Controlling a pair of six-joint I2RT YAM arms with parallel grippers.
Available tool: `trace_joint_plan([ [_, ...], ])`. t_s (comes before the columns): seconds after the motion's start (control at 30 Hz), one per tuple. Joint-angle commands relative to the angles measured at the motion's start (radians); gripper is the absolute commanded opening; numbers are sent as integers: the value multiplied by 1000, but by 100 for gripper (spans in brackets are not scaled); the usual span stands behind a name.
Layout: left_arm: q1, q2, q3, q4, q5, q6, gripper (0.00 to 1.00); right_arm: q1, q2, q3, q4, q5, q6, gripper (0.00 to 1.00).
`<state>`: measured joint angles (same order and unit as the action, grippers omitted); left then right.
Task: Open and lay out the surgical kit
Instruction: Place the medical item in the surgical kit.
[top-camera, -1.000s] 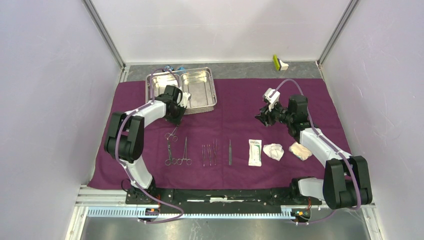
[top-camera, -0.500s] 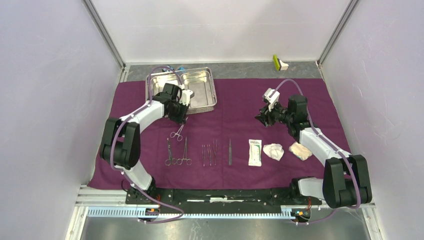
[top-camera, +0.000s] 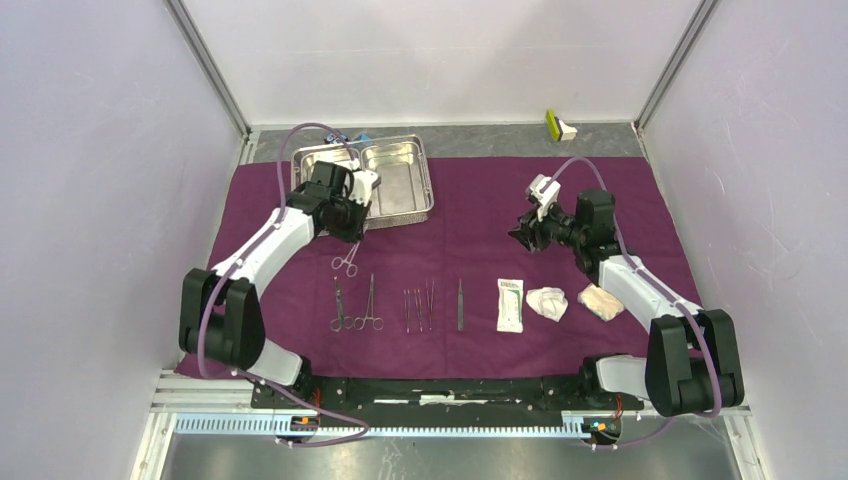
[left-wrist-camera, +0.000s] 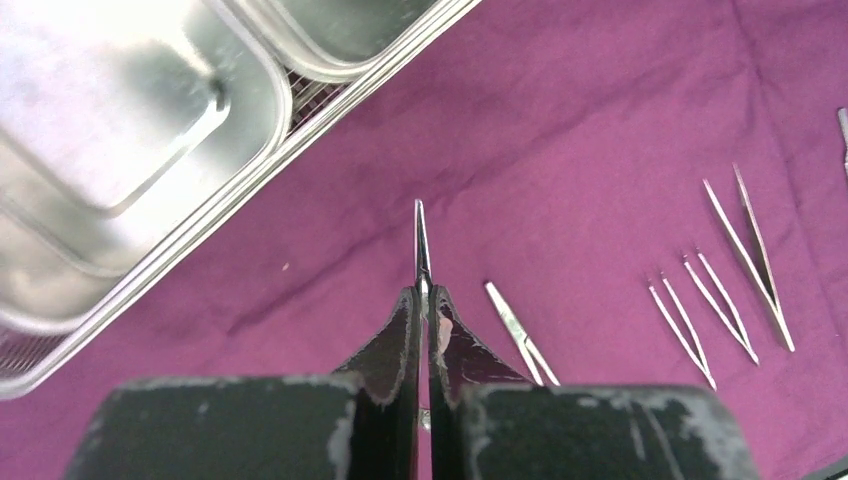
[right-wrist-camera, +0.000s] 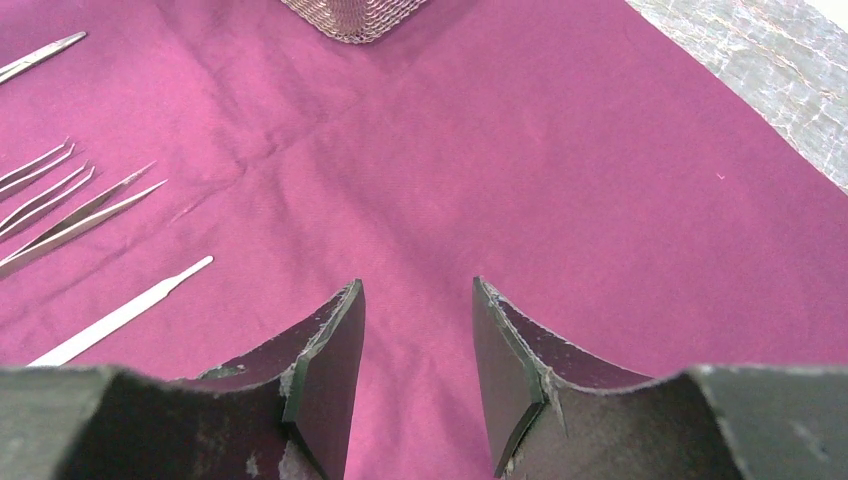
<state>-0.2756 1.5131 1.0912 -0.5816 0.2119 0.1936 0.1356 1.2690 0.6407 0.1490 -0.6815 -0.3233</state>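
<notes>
The purple cloth wrap (top-camera: 480, 215) lies spread open. The steel two-compartment tray (top-camera: 400, 180) stands at its back left and shows in the left wrist view (left-wrist-camera: 130, 130). My left gripper (top-camera: 349, 234) (left-wrist-camera: 427, 292) is shut on slim metal forceps (top-camera: 347, 263), tip (left-wrist-camera: 420, 240) poking out ahead, just in front of the tray. Two more forceps (top-camera: 355, 306), tweezers (top-camera: 419, 306), a slim straight tool (top-camera: 460, 303), the white packet (top-camera: 510, 305) and gauze wads (top-camera: 547, 302) lie in a row near me. My right gripper (top-camera: 522, 238) (right-wrist-camera: 418, 290) is open and empty above bare cloth.
A small blue object (top-camera: 352, 136) sits behind the tray, and a yellow-and-white block (top-camera: 560, 125) sits at the back right on the grey table. Walls close in left, right and back. Tweezers (right-wrist-camera: 60, 215) and the tray's mesh corner (right-wrist-camera: 350, 15) show in the right wrist view.
My left arm's elbow has swung out to the left and its gripper has drawn slightly back toward the tray, still holding the forceps. The right arm has not moved.
</notes>
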Motion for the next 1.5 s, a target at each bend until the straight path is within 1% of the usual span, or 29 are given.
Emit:
trace_joint_plan([
  [0.0,7,-96,16,-89,-123,18,2,8,-15,10,42,-29,20,50],
  [0.13,45,-161,-30,-142,-164,3,2,11,-24,6,45,-33,26,50],
  [0.33,140,-204,-88,-204,-167,-23,2,13,-35,1,52,-37,26,50],
  [0.47,157,-212,-133,-211,-196,-26,2,14,-30,-1,54,-36,24,50],
  [0.6,167,-203,-131,-224,-209,-24,2,16,-29,-1,54,-31,18,50],
  [0.7,169,-178,-125,-240,-237,-24,2,18,-29,-4,50,-23,13,50],
  [0.93,174,-116,-71,-314,-232,-50,2,18,-15,-3,49,-13,8,50],
  [1.1,172,-11,-83,-337,-187,-112,2,18,-17,-7,43,4,-6,50],
  [1.23,196,83,-62,-369,-199,-146,2,19,-23,-10,40,20,-17,50],
  [1.47,201,85,-62,-367,-208,-164,2,18,-19,-8,36,29,-26,50],
])
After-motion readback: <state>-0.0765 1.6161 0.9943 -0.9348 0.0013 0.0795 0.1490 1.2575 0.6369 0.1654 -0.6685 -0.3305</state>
